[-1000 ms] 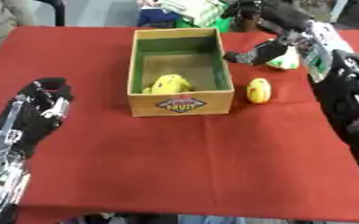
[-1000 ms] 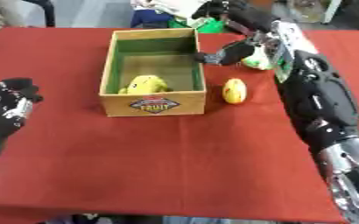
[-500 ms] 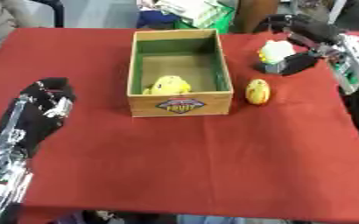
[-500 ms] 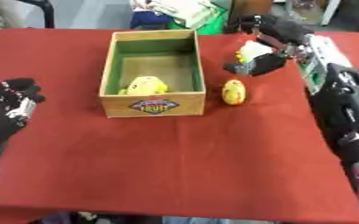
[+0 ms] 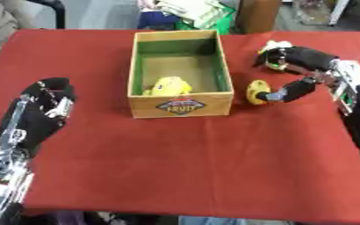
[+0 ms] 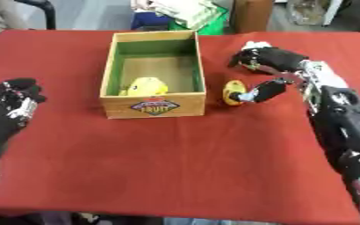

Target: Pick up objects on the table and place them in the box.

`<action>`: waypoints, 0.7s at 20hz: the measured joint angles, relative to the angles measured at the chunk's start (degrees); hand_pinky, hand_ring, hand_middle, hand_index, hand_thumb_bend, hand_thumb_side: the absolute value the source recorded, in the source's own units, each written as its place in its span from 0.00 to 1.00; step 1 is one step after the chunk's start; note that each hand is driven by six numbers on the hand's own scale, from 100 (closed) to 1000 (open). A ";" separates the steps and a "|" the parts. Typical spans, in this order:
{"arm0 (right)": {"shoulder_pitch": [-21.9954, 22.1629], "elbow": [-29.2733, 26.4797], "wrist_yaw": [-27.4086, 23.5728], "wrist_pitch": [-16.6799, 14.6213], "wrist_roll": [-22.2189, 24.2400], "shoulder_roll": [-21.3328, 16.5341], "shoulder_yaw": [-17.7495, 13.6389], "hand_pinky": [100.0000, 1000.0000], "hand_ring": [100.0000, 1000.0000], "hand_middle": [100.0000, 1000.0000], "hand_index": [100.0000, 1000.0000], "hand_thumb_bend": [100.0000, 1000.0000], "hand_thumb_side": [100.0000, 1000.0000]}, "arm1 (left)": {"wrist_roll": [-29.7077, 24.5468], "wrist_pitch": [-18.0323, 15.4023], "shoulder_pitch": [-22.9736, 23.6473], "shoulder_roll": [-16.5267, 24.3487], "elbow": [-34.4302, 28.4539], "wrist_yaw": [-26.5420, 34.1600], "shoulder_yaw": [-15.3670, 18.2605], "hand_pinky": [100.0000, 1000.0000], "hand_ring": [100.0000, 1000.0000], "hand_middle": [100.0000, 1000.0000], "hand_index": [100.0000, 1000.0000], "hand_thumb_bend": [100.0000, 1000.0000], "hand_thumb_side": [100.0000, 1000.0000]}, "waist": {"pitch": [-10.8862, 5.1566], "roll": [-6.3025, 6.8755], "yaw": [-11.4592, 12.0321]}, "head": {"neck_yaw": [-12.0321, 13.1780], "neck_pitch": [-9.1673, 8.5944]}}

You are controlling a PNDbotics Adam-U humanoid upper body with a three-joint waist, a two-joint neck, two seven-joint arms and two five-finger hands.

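1. One risk: the right hand [image 5: 302, 66], fingers open in front of a pale object [image 5: 275, 45], had its thumb touching the yellow fruit [image 5: 257, 91] just beside the box [image 5: 181, 105]; a nudge could roll it away.
2. Box held one yellow item [image 5: 167, 86], near the front wall.
3. Left hand [image 5: 41, 107] idle at the lower left, fingers relaxed.

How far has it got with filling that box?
One yellow item already lies inside the box. The right hand is open and empty in front of a pale yellow-white object beside the box, not yet over it. A yellow fruit sits on the table by the box's right wall, touching the thumb, so it is left to do. The left hand rests open at the lower left, idle.
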 measured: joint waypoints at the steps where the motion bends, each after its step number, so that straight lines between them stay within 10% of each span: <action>1: 0.01 0.29 0.79 0.09 -0.25 0.10 -0.01 0.64 0.75 0.75 0.83 0.38 0.73 | 0.00 0.00 0.00 0.00 0.00 0.00 0.00 0.77 0.58 0.56 0.69 0.07 0.13 | 0.00 0.01 0.00 | 0.00 0.00; 6: 0.05 1.50 3.63 1.16 -2.21 0.46 -0.27 0.54 0.67 0.61 0.73 0.39 0.71 | 0.00 0.00 0.00 0.00 0.00 0.00 0.00 0.77 0.58 0.56 0.69 0.07 0.13 | 0.00 0.10 0.05 | 0.00 0.00; 14: 0.23 2.33 5.84 4.24 -6.64 0.96 -0.75 0.32 0.49 0.39 0.48 0.00 0.49 | 0.00 0.00 0.00 0.00 0.00 0.00 0.00 0.77 0.58 0.56 0.69 0.07 0.13 | -0.01 0.09 0.17 | 0.04 0.00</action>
